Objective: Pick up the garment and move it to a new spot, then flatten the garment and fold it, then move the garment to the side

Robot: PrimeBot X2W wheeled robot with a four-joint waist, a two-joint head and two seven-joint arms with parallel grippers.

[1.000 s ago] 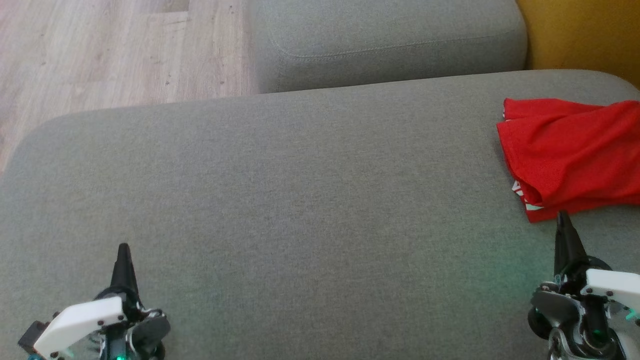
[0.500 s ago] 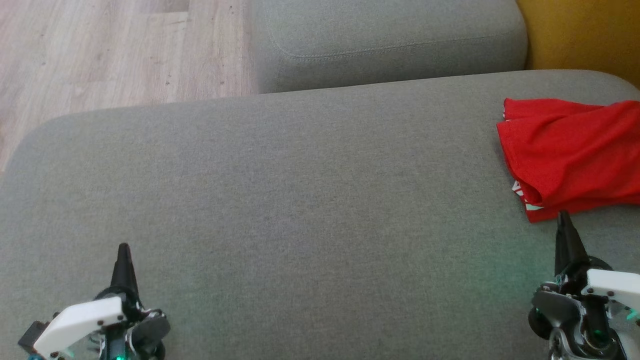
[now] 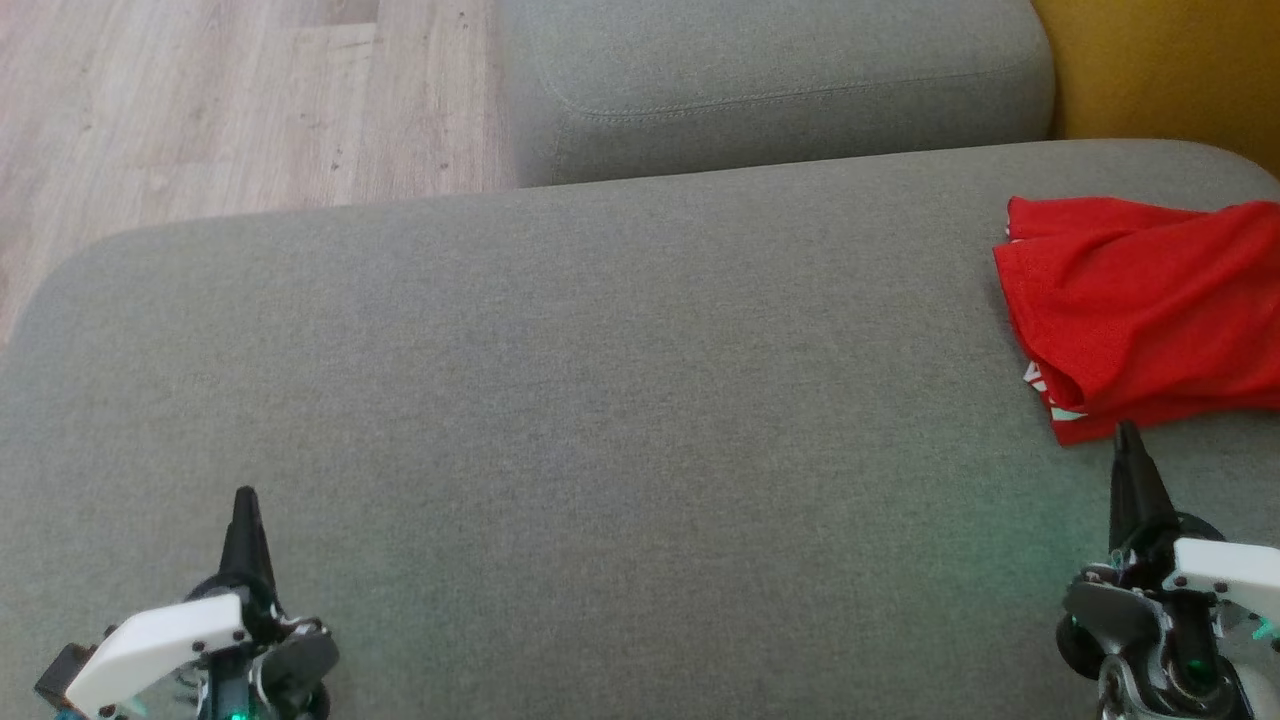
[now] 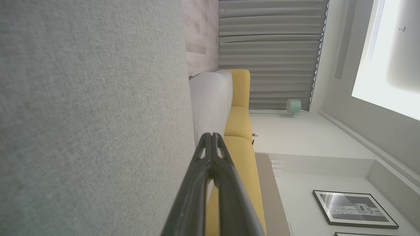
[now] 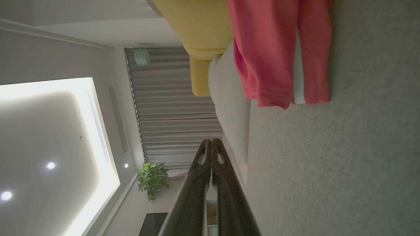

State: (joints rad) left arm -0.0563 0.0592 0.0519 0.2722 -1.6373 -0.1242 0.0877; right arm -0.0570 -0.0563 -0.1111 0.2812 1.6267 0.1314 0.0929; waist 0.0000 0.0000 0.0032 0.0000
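Nothing moved since a second ago: left gripper (image 3: 245,497) and right gripper (image 3: 1127,432) sit empty, fingers shut. Garment (image 3: 1140,310) lies bunched far right on grey cushion (image 3: 600,380), long axis left-right, running out of frame, neck end unclear. Risk: right fingers pinch one layer at its near-left corner, dragging it bunched.

Garment (image 3: 1150,300): red matt cloth. Cushion (image 3: 600,420): grey woven fabric, matt. Floor (image 3: 200,110): pale wood grain.

Grey fabric sofa seat (image 3: 600,400), with the bunched red garment (image 3: 1140,300) at its far right edge.
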